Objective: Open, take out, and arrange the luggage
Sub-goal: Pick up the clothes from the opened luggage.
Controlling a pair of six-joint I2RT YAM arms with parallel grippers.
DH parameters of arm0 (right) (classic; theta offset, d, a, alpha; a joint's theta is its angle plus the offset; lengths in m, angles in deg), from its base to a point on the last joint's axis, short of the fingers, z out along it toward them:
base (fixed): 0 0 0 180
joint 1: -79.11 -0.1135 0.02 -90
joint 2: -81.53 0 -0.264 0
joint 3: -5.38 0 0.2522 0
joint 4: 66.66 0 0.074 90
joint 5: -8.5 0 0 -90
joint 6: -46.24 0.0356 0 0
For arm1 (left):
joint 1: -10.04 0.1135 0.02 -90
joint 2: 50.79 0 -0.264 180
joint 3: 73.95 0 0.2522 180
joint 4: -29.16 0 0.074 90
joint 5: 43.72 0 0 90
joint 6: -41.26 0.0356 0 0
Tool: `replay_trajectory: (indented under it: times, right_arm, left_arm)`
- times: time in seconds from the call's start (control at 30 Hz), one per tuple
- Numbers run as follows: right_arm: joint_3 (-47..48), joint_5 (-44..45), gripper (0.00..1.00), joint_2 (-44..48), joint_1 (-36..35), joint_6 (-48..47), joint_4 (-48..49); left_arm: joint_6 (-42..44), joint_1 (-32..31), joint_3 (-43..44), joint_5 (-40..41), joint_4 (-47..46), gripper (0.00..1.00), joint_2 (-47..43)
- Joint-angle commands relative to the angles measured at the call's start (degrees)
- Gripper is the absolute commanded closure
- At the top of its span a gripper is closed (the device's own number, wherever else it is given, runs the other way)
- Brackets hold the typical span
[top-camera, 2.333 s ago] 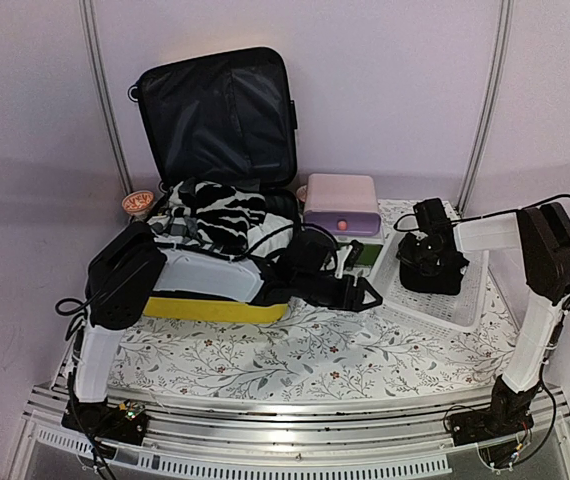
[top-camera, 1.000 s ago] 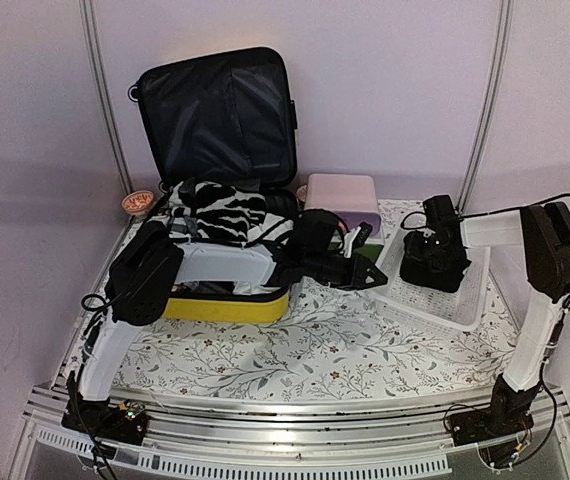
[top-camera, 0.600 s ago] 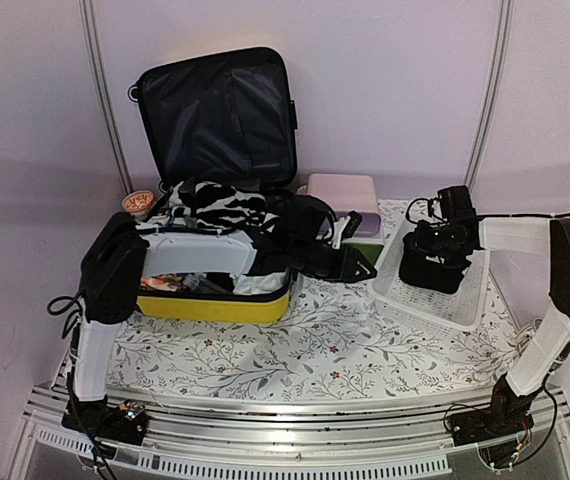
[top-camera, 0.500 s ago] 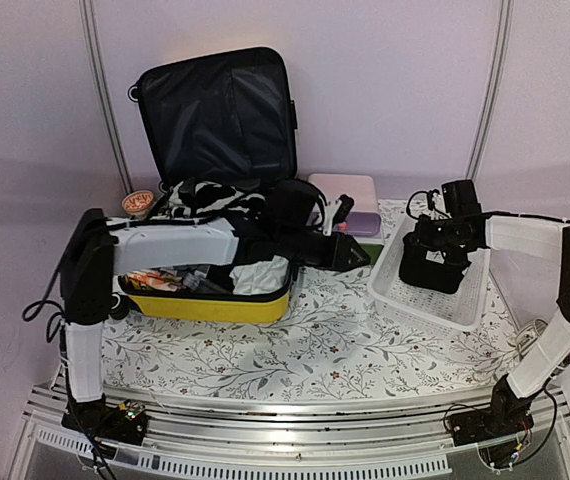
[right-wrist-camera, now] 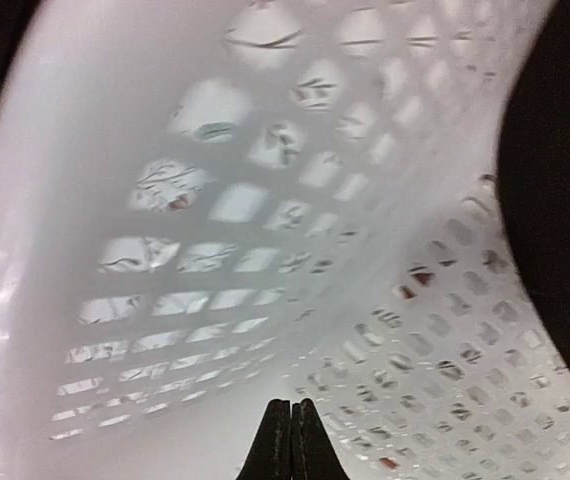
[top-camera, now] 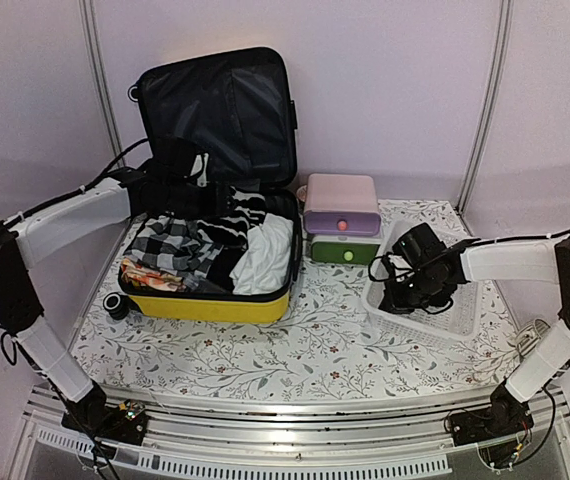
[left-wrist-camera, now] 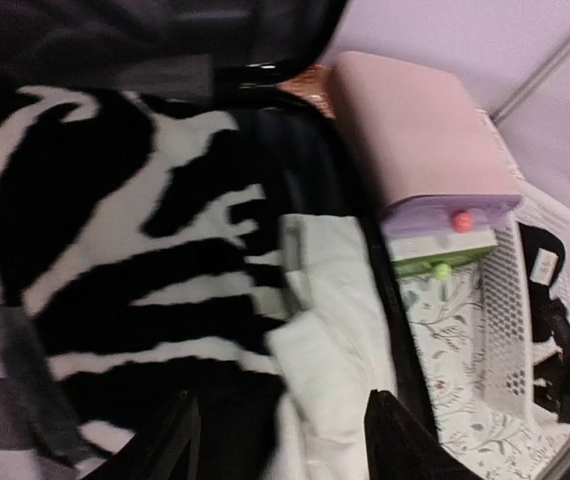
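Observation:
The yellow luggage (top-camera: 205, 306) lies open on the table's left, its black-lined lid (top-camera: 220, 112) standing against the back wall. Inside lie a zebra-print cloth (left-wrist-camera: 115, 260), a plaid cloth (top-camera: 165, 245) and a white cloth (left-wrist-camera: 340, 330). My left gripper (left-wrist-camera: 285, 445) hovers open over the zebra and white cloths with nothing between its fingers; from above the left gripper (top-camera: 205, 188) is at the case's back left. My right gripper (right-wrist-camera: 292, 440) is shut and empty inside the white mesh basket (right-wrist-camera: 215, 200), near the front-left corner of the basket (top-camera: 465, 315).
A pink, purple and green drawer box (top-camera: 341, 218) stands between luggage and basket. A dark shape (right-wrist-camera: 560, 200) fills the right edge of the right wrist view. The floral cloth (top-camera: 305, 350) covers the table, with walls close behind and at both sides.
My left arm has swung from beside the drawer box to the back left over the luggage's clothes, its jaws closing slightly. My right gripper has moved across to the basket's near-left corner.

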Motion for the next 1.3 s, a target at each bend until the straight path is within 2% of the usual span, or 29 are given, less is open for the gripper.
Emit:
replay_trajectory:
  times: [0.0,0.2,0.33,0.53,0.7,0.97,1.1,1.27]
  right_arm:
    - [1.5,-4.0,0.97,3.5,-5.6,2.0,-0.5]
    - [6.2,6.8,0.96,7.6,-5.5,2.9,-4.3]
    - [8.9,9.2,0.95,9.7,-5.6,2.3,-5.0]
    - [10.6,10.3,0.94,10.4,-5.6,2.0,-4.2]
    - [11.0,9.6,0.94,9.2,-5.5,2.1,-2.9]
    - [11.6,7.7,0.94,7.7,-5.6,2.8,-1.4]
    - [12.0,7.7,0.94,8.1,-5.5,2.5,-1.2]
    - [12.9,8.0,0.94,7.6,-5.6,2.1,-0.8]
  left_arm:
    - [1.6,6.5,-1.6,1.6,2.7,0.41,-2.3]
    - [1.5,13.0,-1.1,3.0,4.0,0.37,-0.8]
    - [0.1,16.4,-1.4,1.8,4.3,0.36,0.2]
    - [-1.1,20.3,-3.3,3.5,2.5,0.25,-1.5]
    - [-2.5,25.7,-1.9,-4.7,-0.2,0.22,0.0]
    - [-8.0,30.6,0.1,-15.4,-7.1,0.19,4.1]
    - [-6.9,30.7,2.8,-14.1,-5.2,0.19,6.6]
    - [-9.2,30.9,5.5,-18.7,-5.0,0.20,10.8]
